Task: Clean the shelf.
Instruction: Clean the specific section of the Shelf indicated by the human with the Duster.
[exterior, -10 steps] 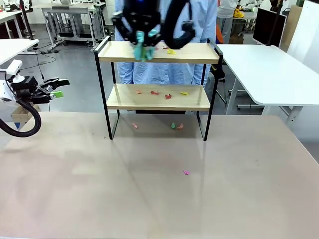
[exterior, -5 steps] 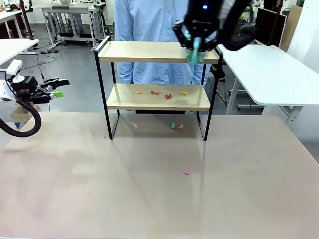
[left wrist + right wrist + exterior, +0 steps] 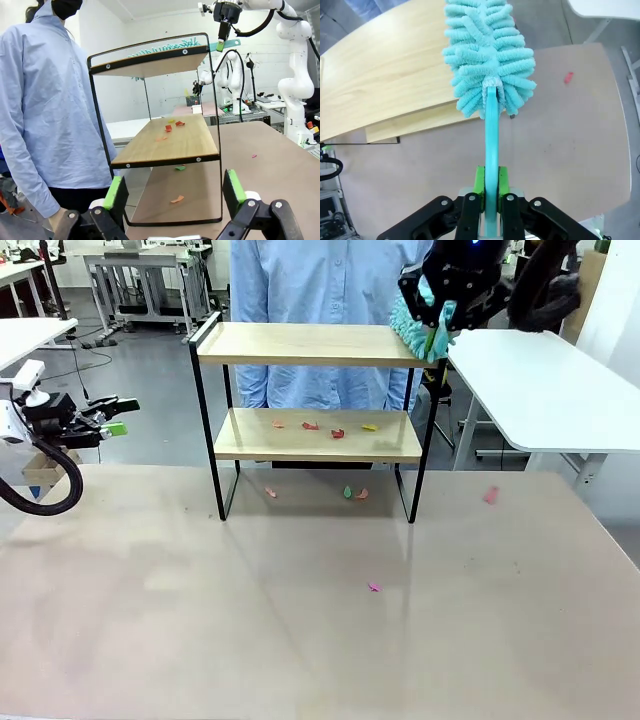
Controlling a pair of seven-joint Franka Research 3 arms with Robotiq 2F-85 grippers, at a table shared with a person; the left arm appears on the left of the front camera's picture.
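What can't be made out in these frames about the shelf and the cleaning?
- Right wrist view: the duster covers the end of the top board of the shelf; anything lying beneath it is hidden.
- Left wrist view: the top board is seen from below, so its upper face is hidden.
- Front view: the scraps on the lower board are too small to identify.

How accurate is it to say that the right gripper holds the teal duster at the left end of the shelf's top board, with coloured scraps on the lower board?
One detail is off. In the front view, the duster held by the right gripper is at the right end of the shelf's top board, not the left. Coloured scraps do lie on the lower board.
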